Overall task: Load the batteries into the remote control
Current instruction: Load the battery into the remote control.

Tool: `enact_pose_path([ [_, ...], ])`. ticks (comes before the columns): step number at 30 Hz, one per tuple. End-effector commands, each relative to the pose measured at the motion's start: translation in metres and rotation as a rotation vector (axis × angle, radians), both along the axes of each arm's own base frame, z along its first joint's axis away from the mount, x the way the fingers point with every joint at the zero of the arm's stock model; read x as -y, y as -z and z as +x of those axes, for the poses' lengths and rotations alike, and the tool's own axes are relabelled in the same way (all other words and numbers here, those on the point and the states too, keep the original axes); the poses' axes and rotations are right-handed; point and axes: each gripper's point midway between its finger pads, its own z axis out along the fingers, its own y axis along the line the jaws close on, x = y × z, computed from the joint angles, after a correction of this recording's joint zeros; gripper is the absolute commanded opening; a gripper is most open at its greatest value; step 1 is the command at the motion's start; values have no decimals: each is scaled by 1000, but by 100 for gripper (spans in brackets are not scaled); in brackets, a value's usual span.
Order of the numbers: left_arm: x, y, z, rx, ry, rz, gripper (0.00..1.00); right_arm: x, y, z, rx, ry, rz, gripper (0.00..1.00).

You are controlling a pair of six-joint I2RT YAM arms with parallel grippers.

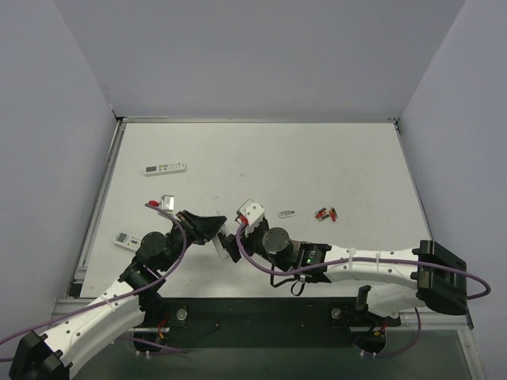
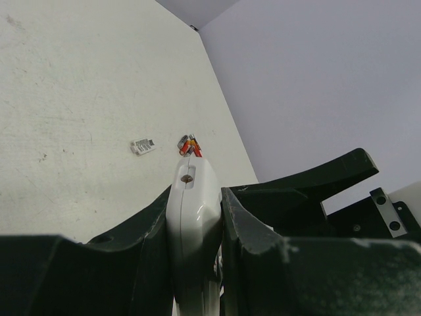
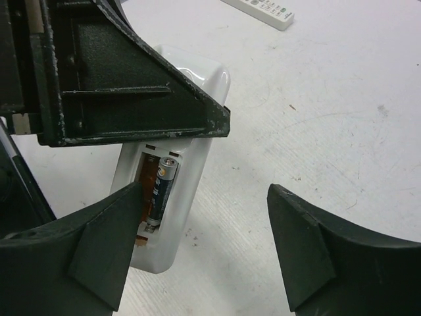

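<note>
Near the front middle of the table [image 1: 333, 158], clear of its surface, my left claw [image 2: 195, 210] pinches the remote control [image 3: 191, 197] by its front and back faces. It is a slim, glossy white body with a rounded end and a small dark bulb set in that end. Its back is uncovered, and one battery [image 3: 161, 191], dark with an orange band, lies lengthwise in the open compartment. An orange-brown strip shows beside it; I cannot tell whether that is a second cell. My right claw [image 3: 204, 194] is spread wide just beside the remote control, gripping nothing. Well to the right, loose batteries [image 1: 325, 213] lie together on the table, a small grey ribbed piece [image 1: 287, 213] near them.
</note>
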Motion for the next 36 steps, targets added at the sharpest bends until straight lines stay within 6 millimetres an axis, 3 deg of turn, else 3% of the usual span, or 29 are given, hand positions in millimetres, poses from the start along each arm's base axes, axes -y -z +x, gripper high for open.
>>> enact_pose_path([
  [1, 4, -43, 0, 89, 14, -60, 0, -11, -41, -22, 37, -148, 82, 72],
  [6, 4, -44, -1, 87, 17, -56, 0, -11, -60, -37, 46, -240, 101, 73],
  [10, 5, -46, -1, 86, 21, -55, 0, -9, -65, -51, 85, -337, 73, 72],
  [15, 8, -48, -4, 85, 48, -37, 0, -1, -76, -53, 209, -418, 0, 73],
  [19, 11, -49, -8, 83, 77, -23, 0, 7, -69, -61, 360, -583, -139, 75],
  [24, 16, -51, -14, 85, 124, -14, 0, 12, -81, -63, 388, -684, -138, 72],
  [27, 20, -52, -17, 80, 148, -1, 0, 13, -84, -63, 445, -719, -136, 66],
  [28, 21, -53, -18, 82, 159, 2, 0, 12, -87, -63, 474, -729, -136, 54],
  [31, 23, -56, -19, 84, 173, 2, 0, 8, -90, -60, 509, -734, -144, 43],
  [36, 27, -56, -20, 81, 196, 5, 0, 1, -91, -54, 524, -733, -147, 35],
])
